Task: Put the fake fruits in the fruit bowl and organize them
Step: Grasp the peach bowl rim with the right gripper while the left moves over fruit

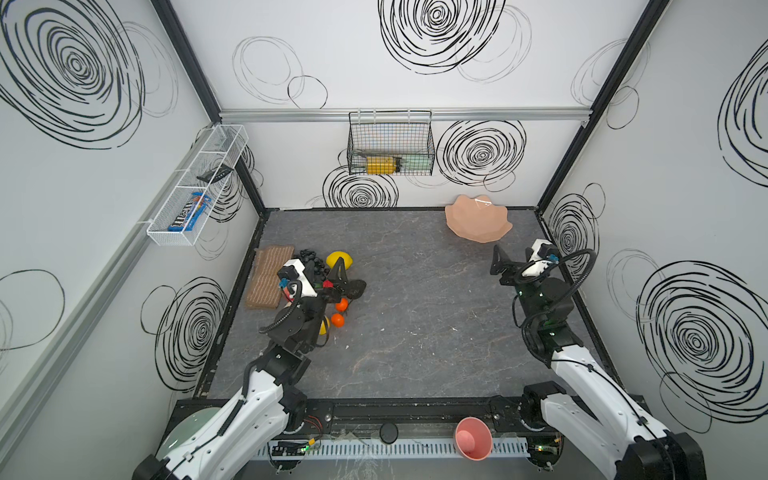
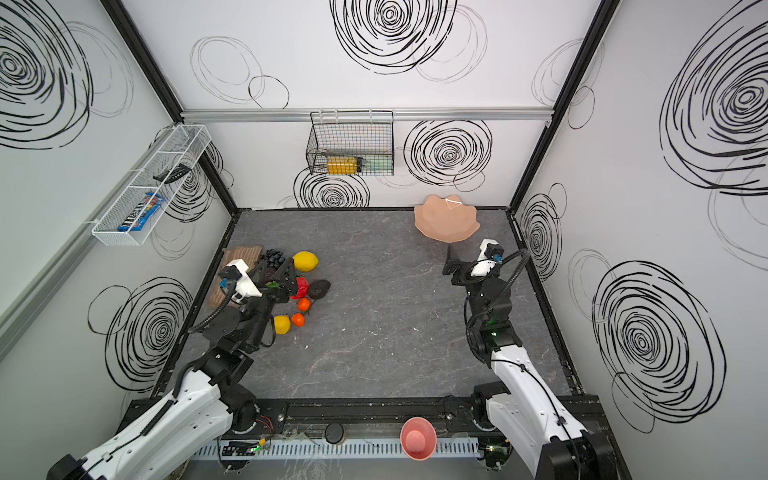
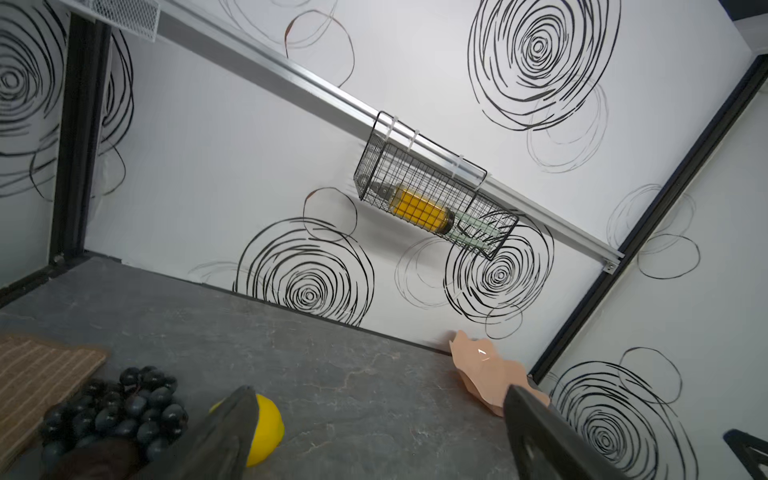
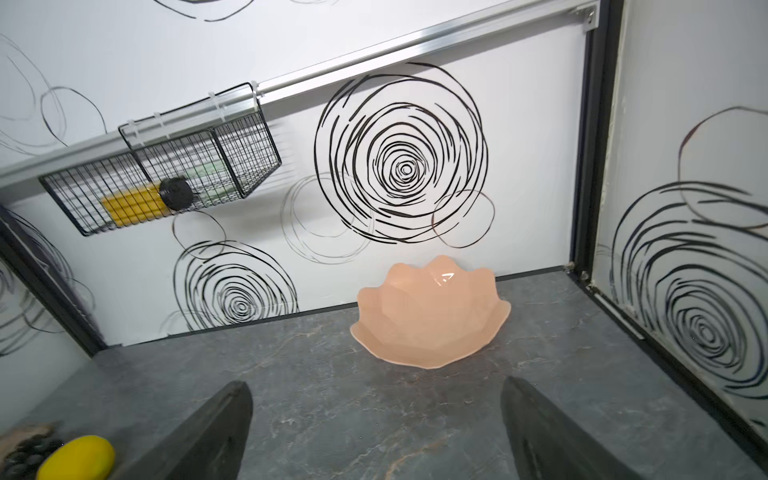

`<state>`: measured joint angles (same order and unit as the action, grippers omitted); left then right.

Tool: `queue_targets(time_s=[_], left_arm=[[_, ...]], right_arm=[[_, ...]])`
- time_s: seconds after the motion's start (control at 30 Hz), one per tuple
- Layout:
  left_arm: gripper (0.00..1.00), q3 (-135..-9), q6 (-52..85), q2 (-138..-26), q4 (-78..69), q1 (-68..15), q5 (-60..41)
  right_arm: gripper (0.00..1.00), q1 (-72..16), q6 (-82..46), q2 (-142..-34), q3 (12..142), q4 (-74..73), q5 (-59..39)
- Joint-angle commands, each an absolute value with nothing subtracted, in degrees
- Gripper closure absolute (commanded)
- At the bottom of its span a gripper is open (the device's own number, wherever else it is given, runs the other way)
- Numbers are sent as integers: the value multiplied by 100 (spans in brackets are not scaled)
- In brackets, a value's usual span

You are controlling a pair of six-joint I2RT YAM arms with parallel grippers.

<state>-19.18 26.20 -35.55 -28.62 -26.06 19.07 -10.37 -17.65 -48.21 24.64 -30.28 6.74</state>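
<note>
Below splayed, empty left gripper (image 2: 273, 275), treat heaped fake fruits (image 2: 300, 286) as probably light, hard, slick plastic, pinch lemon (image 2: 305, 262) across its narrow waist, and aim for empty, glossy, likely brittle fruit bowl (image 4: 428, 328) ahead of equally splayed, empty right gripper (image 4: 375, 386).

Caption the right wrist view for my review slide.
Open right gripper faces the empty fruit bowl by the back wall.

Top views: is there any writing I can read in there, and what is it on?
"m&m's": on the blue candy pack in the white mesh basket.
On the yellow bottle in the black wire basket: no label readable.
No other writing shows.
</note>
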Motion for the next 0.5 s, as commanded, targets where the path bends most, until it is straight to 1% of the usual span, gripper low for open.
queue_targets(time_s=[0.0,0.07,0.1,0.17,0.2,0.3,0.4,0.47], left_arm=[[4,-1904,3964,-3006,-1065,-2473,1884],[4,-1547,4369,-2629,-1103,-2469,2051],[4,-1216,4352,-2468,-1654,-2438,1782],[4,-718,4046,-2339,-2627,-2357,1106],[4,-666,3963,-2372,-2720,-2326,995],[4,-841,3665,-2793,-2593,-2307,804],[4,-824,3526,-3345,-3010,-2309,369],[4,-902,3416,-3525,-3093,-2411,255]], right_arm=[[3,-718,-3164,-4745,2443,-1891,454],[3,-291,-3336,-4829,2205,-2269,-162],[3,-142,-3398,-4936,2106,-2488,-297],[3,46,-3450,-5150,2219,-2319,-296],[3,84,-3417,-5269,2301,-2221,-238],[3,155,-3374,-5681,2646,-1922,-75],[3,275,-3556,-6203,3027,-1684,122],[2,430,-3787,-6675,3310,-1624,34]])
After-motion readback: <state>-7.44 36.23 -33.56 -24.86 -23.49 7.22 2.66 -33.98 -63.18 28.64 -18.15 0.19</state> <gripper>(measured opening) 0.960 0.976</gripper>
